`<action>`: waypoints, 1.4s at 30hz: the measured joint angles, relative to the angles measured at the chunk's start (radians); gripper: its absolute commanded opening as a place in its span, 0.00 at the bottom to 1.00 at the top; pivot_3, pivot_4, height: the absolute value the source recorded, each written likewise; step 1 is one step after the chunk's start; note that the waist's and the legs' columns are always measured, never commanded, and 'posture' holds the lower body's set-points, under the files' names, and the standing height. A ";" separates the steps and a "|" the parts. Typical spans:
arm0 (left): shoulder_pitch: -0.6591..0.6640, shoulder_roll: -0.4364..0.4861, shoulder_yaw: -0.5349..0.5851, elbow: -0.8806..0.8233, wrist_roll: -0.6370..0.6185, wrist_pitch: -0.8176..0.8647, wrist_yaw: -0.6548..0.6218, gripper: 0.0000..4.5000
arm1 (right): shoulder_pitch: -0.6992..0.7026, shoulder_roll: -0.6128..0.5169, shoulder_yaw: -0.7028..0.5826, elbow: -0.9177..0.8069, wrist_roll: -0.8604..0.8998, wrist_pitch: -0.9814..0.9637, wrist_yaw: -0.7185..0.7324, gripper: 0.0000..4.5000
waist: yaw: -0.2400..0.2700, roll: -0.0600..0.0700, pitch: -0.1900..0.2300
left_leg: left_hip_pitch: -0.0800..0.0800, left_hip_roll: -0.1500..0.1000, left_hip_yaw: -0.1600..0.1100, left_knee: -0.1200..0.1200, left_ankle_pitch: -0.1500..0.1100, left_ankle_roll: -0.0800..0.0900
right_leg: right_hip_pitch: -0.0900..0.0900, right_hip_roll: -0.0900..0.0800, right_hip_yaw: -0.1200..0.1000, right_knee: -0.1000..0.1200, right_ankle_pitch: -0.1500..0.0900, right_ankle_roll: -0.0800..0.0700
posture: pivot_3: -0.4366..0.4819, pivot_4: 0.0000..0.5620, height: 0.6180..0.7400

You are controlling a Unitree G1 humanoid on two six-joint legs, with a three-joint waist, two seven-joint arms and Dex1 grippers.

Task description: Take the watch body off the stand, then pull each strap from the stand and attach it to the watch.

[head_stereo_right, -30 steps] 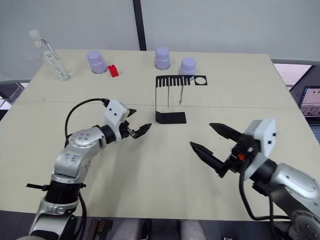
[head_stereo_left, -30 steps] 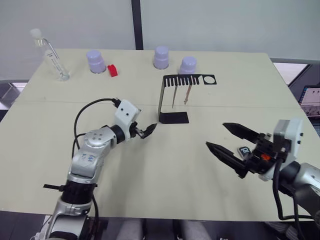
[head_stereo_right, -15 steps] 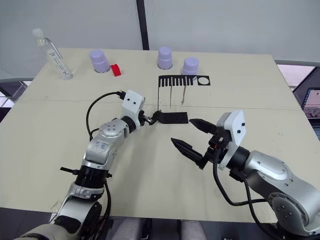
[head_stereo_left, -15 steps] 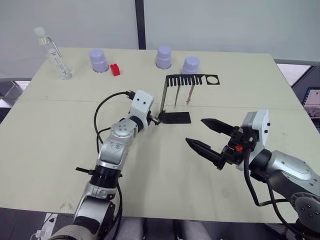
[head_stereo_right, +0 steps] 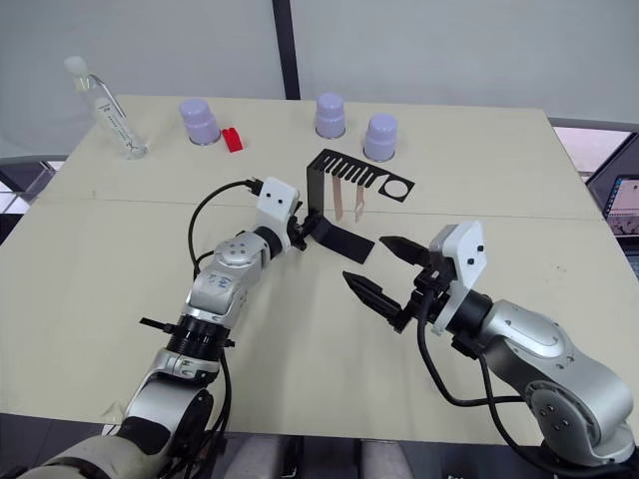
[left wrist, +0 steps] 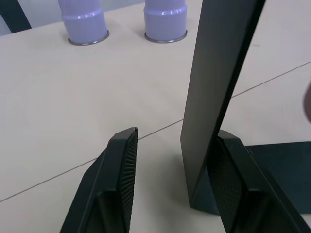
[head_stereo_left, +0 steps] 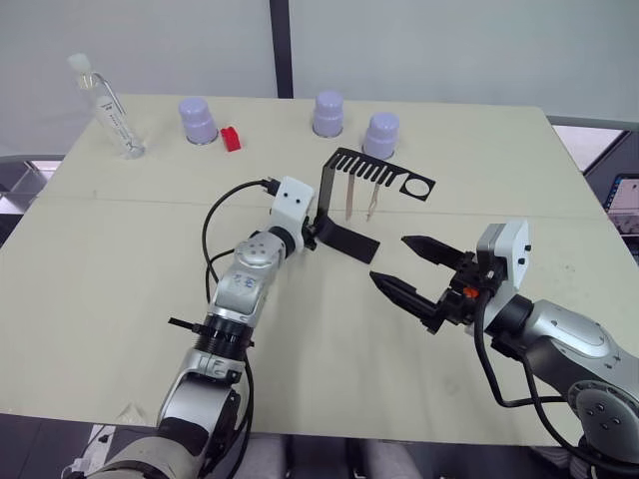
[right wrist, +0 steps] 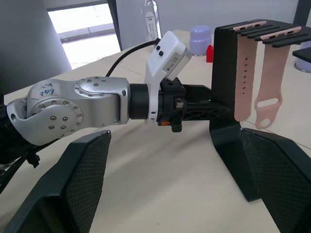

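Left tool (left wrist: 170,160) parted around the upright post of the thin black metal stand (head_stereo_left: 335,200) near mid-bench (head_stereo_left: 120,269), two pale pink-beige straps (right wrist: 252,73) hanging from its slotted comb arm, right tool (head_stereo_left: 411,267) wide open and empty just beside the base.

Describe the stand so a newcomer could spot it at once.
On the beige table, look just in front of two of the three lavender cups at the far edge. The stand is a thin black post with a comb-like arm ending in a ring, two pink straps hanging from it.
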 measured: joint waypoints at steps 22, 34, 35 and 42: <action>0.007 -0.077 0.001 0.094 0.068 -0.190 0.143 0.01 | -0.153 0.180 0.103 0.014 -0.208 0.123 -0.288 1.00 | -0.003 0.000 0.000 | -0.001 0.000 0.001 -0.001 0.004 -0.006 | -0.003 0.000 0.001 0.002 0.000 0.000 | 0.48 0.27 1.00; 0.038 -0.098 -0.001 0.049 0.081 -0.177 0.146 0.01 | -0.335 0.530 0.189 0.190 -0.412 0.240 -0.627 1.00 | -0.005 0.000 0.000 | -0.002 0.000 0.001 -0.001 0.004 -0.006 | -0.005 0.000 0.000 0.003 0.000 0.000 | 0.48 0.27 1.00; 0.040 -0.099 -0.001 0.047 0.081 -0.177 0.146 0.01 | -0.352 0.536 0.195 0.212 -0.434 0.233 -0.627 1.00 | -0.005 0.000 0.000 | -0.002 0.000 0.001 -0.001 0.004 -0.006 | -0.005 0.000 0.000 0.003 0.000 0.000 | 0.48 0.27 1.00; 0.044 -0.097 0.002 0.041 0.083 -0.175 0.148 0.00 | -0.417 0.567 0.237 0.348 -0.542 0.149 -0.605 0.88 | -0.006 0.000 0.000 | -0.002 0.000 0.001 -0.002 0.004 -0.006 | -0.005 0.000 0.000 0.003 0.000 0.000 | 0.48 0.27 1.00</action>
